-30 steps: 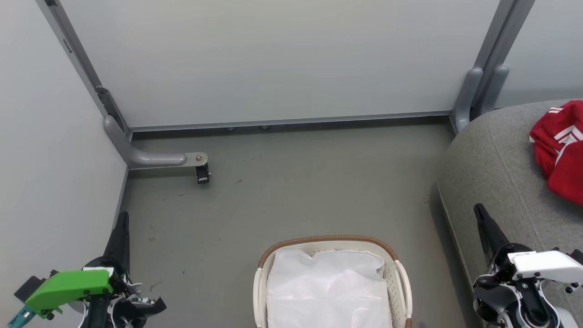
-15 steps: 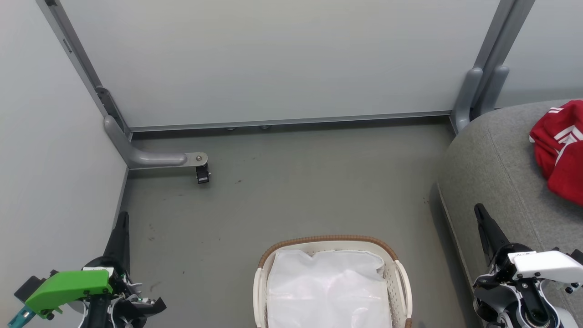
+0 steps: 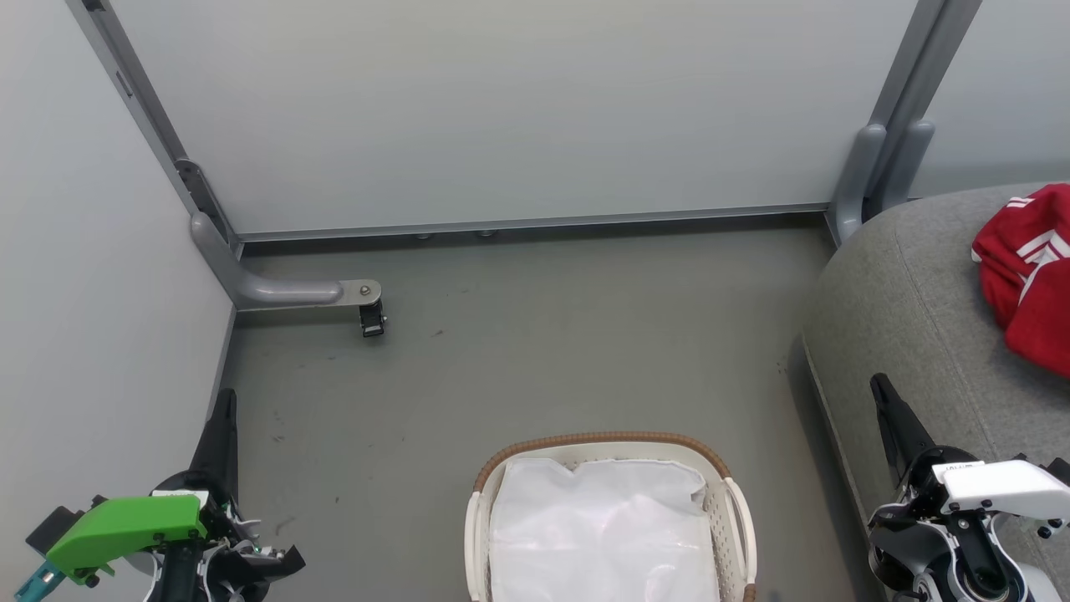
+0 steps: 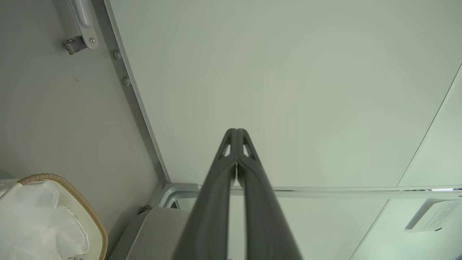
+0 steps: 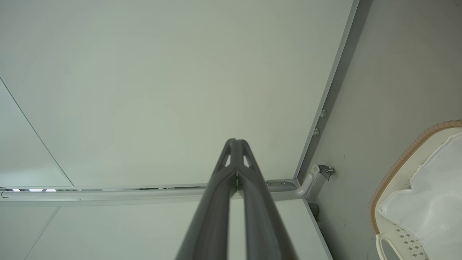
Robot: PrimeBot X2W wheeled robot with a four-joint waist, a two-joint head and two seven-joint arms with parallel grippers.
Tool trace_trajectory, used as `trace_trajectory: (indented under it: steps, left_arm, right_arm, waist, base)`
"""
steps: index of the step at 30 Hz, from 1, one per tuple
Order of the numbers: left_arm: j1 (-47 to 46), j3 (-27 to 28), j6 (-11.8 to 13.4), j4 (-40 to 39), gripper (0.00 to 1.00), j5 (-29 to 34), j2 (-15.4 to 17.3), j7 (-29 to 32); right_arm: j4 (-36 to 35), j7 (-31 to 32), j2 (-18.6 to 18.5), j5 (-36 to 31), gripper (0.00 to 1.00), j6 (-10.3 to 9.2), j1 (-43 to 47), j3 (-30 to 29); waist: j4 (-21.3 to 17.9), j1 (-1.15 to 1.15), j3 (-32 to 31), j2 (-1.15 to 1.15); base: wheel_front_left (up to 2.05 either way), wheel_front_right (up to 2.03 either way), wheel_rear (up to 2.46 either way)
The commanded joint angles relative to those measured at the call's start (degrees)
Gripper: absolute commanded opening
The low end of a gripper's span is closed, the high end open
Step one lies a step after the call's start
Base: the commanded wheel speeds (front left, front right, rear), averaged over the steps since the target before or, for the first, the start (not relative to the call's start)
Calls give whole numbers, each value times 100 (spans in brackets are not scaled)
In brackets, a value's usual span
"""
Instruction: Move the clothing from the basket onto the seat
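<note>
— Where's the clothing (image 3: 1032, 276)?
— Heaped on the grey seat (image 3: 903, 318), far right. The basket (image 3: 602, 441) stands on the floor (image 3: 543, 334), its white liner (image 3: 602, 527) showing.
— Grippers?
— Left gripper (image 4: 236, 131) and right gripper (image 5: 236, 141): fingers pressed together, both empty.

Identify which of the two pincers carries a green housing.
The left pincer, at the head view's lower left: its housing is green, whereas the right pincer has a white one.

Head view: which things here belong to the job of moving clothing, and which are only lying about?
Job: grey seat; red clothing, lying on it; cream basket.
Lying about: white liner in the basket; grey bracket with black caster; wall panels.
</note>
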Motion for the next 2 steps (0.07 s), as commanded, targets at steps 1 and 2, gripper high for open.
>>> trace_trajectory:
  steps: [1, 2]
  left_arm:
    - [-60, 15, -24, 5, 0, -14, 37, 22]
    - [-60, 15, -24, 5, 0, -14, 37, 22]
  right_arm:
    - [-13, 17, -12, -7, 0, -4, -46, -17]
    - [-13, 18, -12, -8, 0, -4, -46, -17]
  waist:
    - [0, 0, 0, 67]
    - [0, 0, 0, 67]
  base:
    - [0, 0, 0]
    - [0, 0, 0]
